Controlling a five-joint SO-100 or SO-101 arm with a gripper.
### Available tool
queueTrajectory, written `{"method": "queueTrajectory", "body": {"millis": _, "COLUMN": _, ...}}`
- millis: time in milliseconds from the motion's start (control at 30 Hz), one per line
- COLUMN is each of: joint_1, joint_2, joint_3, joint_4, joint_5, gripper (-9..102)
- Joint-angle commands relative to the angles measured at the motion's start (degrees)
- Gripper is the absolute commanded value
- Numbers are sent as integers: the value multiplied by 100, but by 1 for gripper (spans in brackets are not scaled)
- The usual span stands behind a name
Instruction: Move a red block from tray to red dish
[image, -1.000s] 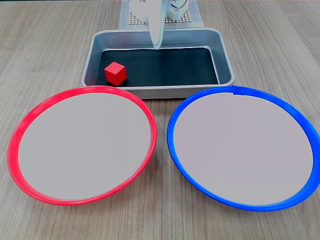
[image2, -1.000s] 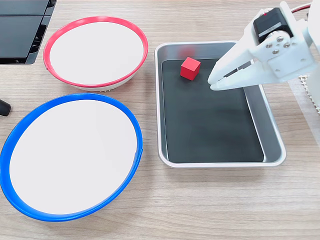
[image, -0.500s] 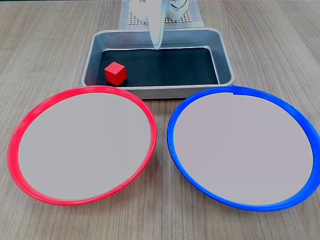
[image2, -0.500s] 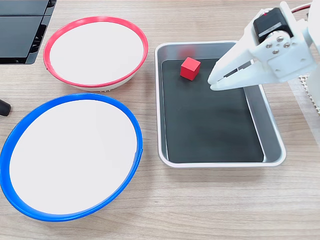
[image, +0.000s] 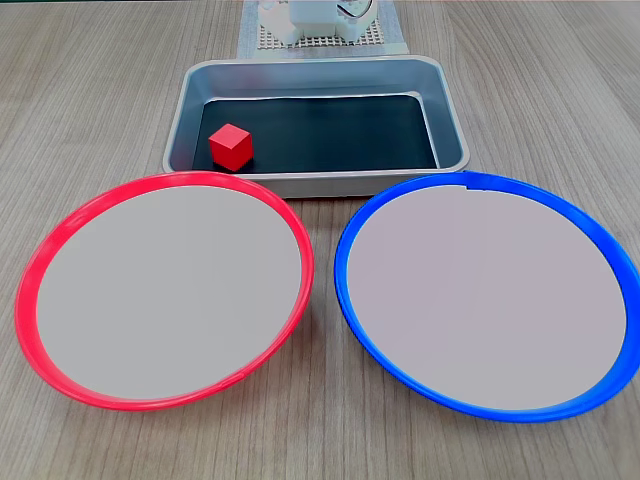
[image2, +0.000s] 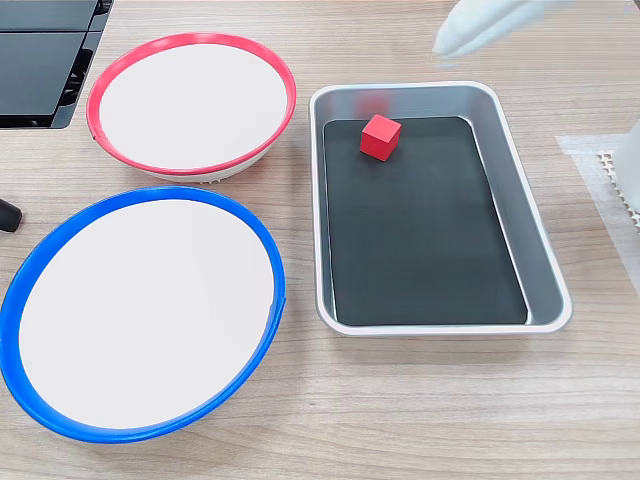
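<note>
Fixed views, wood-grain table (image: 100, 90), red block (image: 230, 147) in tray (image: 452, 130)

No readable text, labels, brand marks, numbers or signs anywhere in either fixed view.
</note>
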Motion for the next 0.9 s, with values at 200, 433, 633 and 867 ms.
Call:
{"method": "queueTrajectory", "body": {"millis": 200, "joint_1": 861, "joint_2": -2742, "joint_3": -1477, "joint_4": -79, "joint_5": -3032, "gripper": 6}}
{"method": "queueTrajectory", "body": {"millis": 433, "joint_1": 1582, "joint_2": -3155, "joint_3": 132, "joint_4": -2224, "joint_5": -4465, "gripper": 17}}
{"method": "queueTrajectory", "body": {"millis": 633, "joint_1": 1538, "joint_2": -3823, "joint_3": 97, "joint_4": -2338, "joint_5": -4482, "gripper": 23}}
{"method": "queueTrajectory", "body": {"millis": 867, "joint_1": 1415, "joint_2": -4271, "joint_3": 211, "joint_4": -2804, "joint_5": -4447, "gripper": 22}}
